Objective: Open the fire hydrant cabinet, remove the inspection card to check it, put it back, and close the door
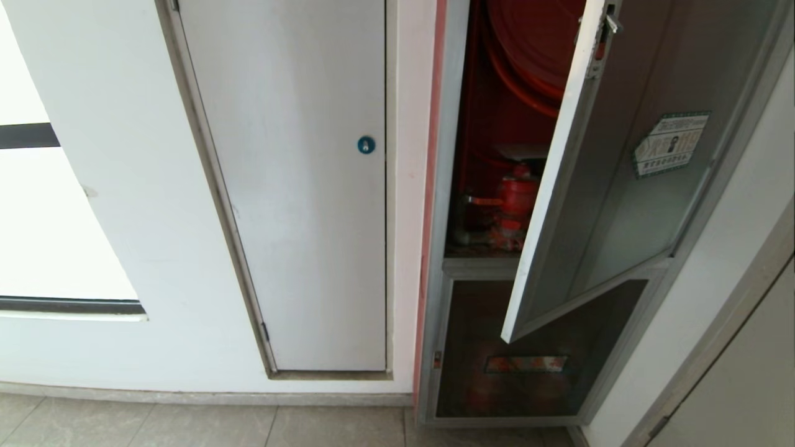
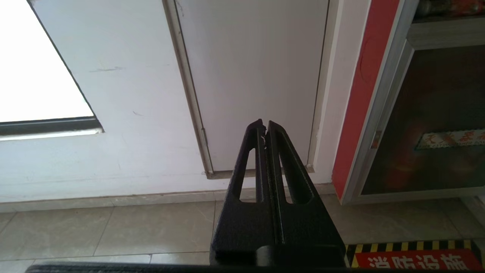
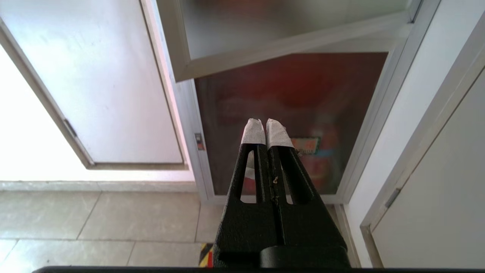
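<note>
The fire hydrant cabinet stands at the right of the head view. Its door, dark glass in a silver frame with a hexagonal sticker, hangs partly open toward me. In the gap I see the red hose reel and the red valve. A pale flat piece above the valve looks like the inspection card. Neither arm shows in the head view. My right gripper, with taped tips, is shut and empty, low before the lower glass pane and under the door's bottom edge. My left gripper is shut and empty, facing the white panel.
A white panel with a blue round lock fills the wall left of the cabinet. A grey door frame stands close on the right. A striped red floor marking lies on the tiles before the cabinet.
</note>
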